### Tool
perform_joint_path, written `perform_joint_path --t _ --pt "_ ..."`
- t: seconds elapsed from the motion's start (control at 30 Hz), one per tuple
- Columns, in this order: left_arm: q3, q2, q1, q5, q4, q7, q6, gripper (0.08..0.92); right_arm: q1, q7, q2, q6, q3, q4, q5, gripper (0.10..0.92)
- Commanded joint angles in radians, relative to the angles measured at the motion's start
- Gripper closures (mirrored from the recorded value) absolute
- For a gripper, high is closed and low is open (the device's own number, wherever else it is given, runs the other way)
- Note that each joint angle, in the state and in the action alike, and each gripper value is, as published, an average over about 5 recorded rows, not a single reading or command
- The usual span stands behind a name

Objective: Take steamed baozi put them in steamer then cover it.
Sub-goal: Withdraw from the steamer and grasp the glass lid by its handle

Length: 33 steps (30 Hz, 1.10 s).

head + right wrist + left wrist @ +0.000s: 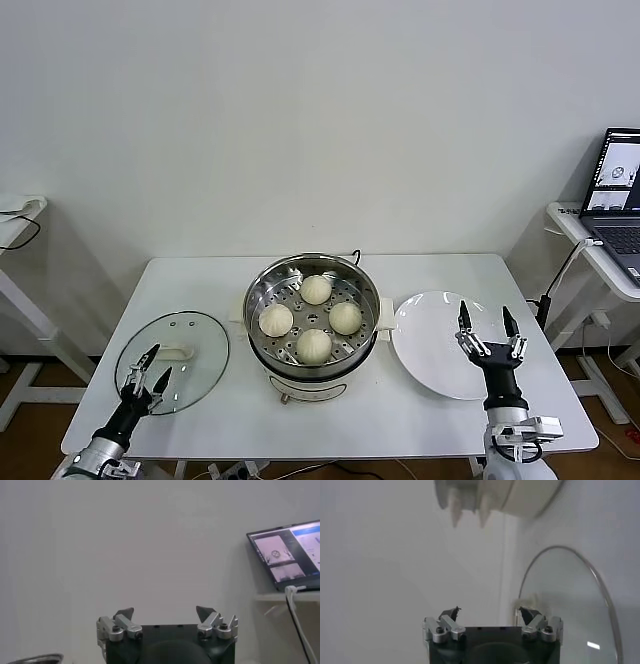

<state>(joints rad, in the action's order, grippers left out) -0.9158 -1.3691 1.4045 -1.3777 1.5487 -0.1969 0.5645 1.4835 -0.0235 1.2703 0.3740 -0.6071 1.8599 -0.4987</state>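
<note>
My left hand [148, 363] hangs spread wide and empty over the near edge of the cover [172, 360], which lies flat on the bench [440, 412] at the left; my right hand [490, 333] stands upright, spread wide and empty, over the white plate [432, 340] at the right; between them sits the steamer [312, 318], uncovered, with all four baozi [316, 289] on its perforated tray; a laptop [620, 190] stands open on a side table at the far right.

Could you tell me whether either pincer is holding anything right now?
Nothing is held: the left pincer is open over the cover, the right pincer open above the plate.
</note>
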Motion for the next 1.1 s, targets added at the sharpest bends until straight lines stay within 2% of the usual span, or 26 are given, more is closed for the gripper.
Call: perform_joint_path --t 0.03,0.93,1.1 --pt "-0.009 0.003 -0.118 -0.133 -0.106 -0.047 0.008 0.177 0.011 -0.004 0.009 0.009 -0.001 -0.006 0.013 0.203" --pt "0.029 0.012 -0.256 -0.165 -0.266 -0.071 -0.027 0.183 0.022 -0.003 0.0 0.013 -0.001 -0.015 0.041 0.203" --pt "0.033 0.011 -0.256 -0.176 -0.283 -0.086 -0.03 0.295 0.019 -0.003 0.0 0.015 0.0 -0.022 0.044 0.203"
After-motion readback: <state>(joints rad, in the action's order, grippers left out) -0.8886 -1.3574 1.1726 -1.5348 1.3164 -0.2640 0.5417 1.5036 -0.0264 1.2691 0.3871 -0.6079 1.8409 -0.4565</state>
